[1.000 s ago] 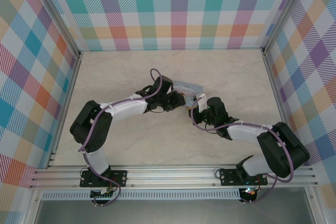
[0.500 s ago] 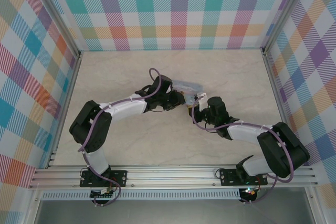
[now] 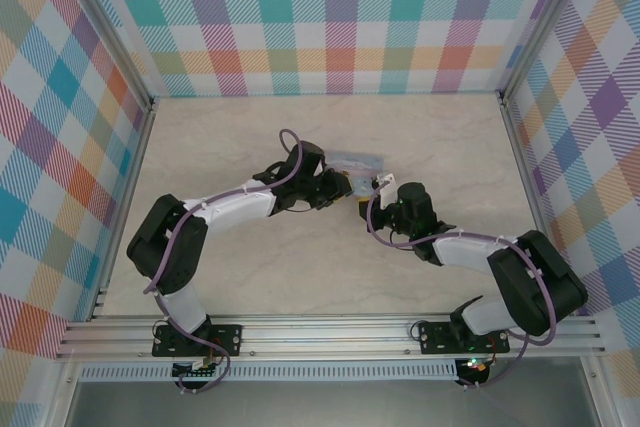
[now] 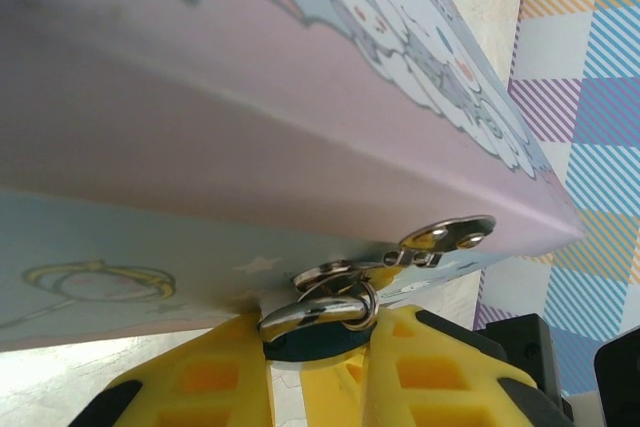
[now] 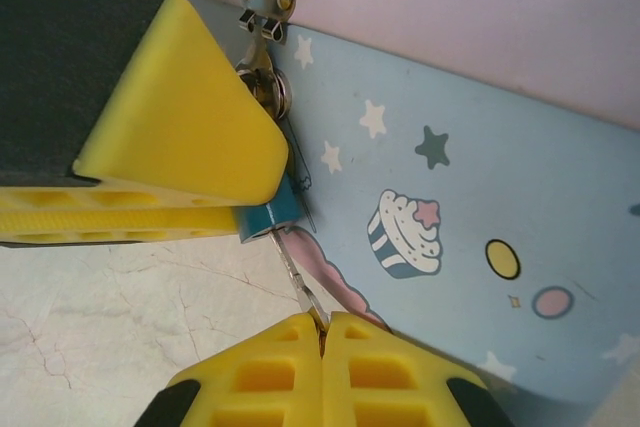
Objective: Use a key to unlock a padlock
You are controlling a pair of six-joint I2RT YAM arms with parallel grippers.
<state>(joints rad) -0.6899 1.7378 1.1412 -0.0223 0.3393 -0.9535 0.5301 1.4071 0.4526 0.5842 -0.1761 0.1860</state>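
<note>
The left gripper is clamped on the padlock, its 2 yellow fingers pressing the dark bluish body from either side. The shackle runs through the metal hasp on the side of the pale blue cartoon tin. In the right wrist view the padlock lies at 11 o'clock from the right gripper, whose fingertips are pressed together on the thin key. The key's far end reaches the padlock's lower end. Seen from above, both grippers meet near the middle of the marble table, with the tin at 12 o'clock from them
</note>
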